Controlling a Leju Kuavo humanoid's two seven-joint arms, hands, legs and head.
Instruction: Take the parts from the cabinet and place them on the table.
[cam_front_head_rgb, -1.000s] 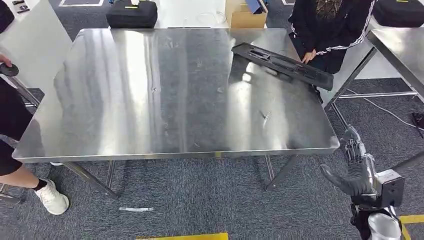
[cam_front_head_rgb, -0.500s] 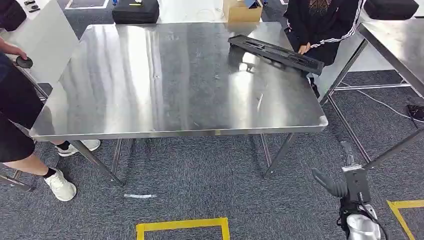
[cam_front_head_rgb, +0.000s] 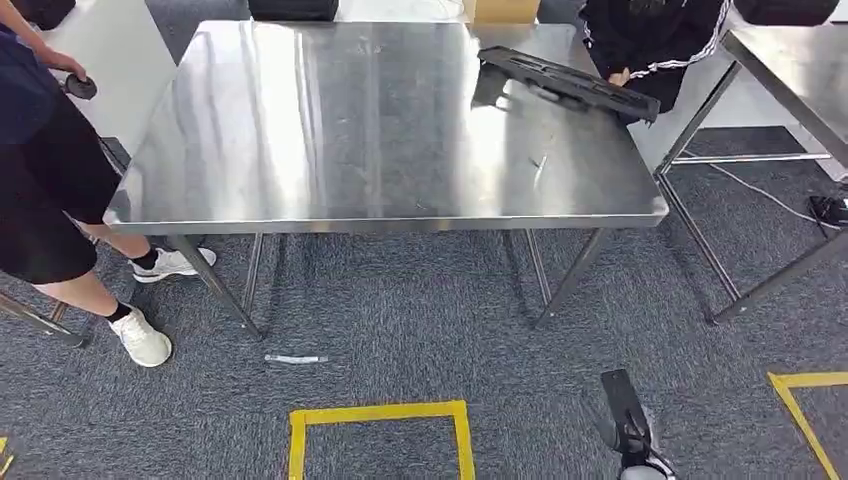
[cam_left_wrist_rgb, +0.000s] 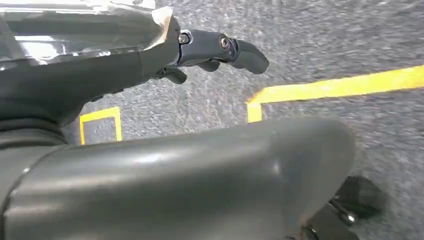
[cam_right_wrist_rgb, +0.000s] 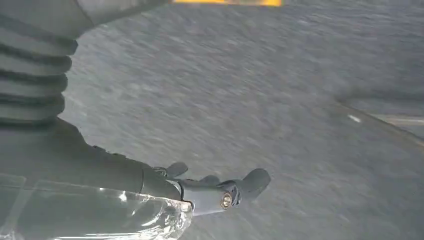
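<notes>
A long black plastic part (cam_front_head_rgb: 565, 82) lies on the far right corner of the steel table (cam_front_head_rgb: 350, 170). A person in a black jacket (cam_front_head_rgb: 650, 30) stands behind that corner with a hand (cam_front_head_rgb: 621, 76) touching the part. My right hand (cam_front_head_rgb: 627, 420) hangs low by the picture's bottom edge, well short of the table. In the right wrist view this hand (cam_right_wrist_rgb: 210, 192) has its fingers stretched out over grey carpet and holds nothing. My left hand (cam_left_wrist_rgb: 210, 47) also hangs over the carpet, fingers apart and holding nothing.
A second person (cam_front_head_rgb: 50, 190) stands at the table's left end, holding a small black disc (cam_front_head_rgb: 80, 87). Another steel table (cam_front_head_rgb: 790, 60) stands to the right, with a cable (cam_front_head_rgb: 760, 195) on the floor. Yellow tape (cam_front_head_rgb: 380, 412) marks the carpet in front.
The whole view has shifted: the table now lies farther off and more floor shows, so the camera has moved back. My right hand has sunk lower in the picture. The part stays put.
</notes>
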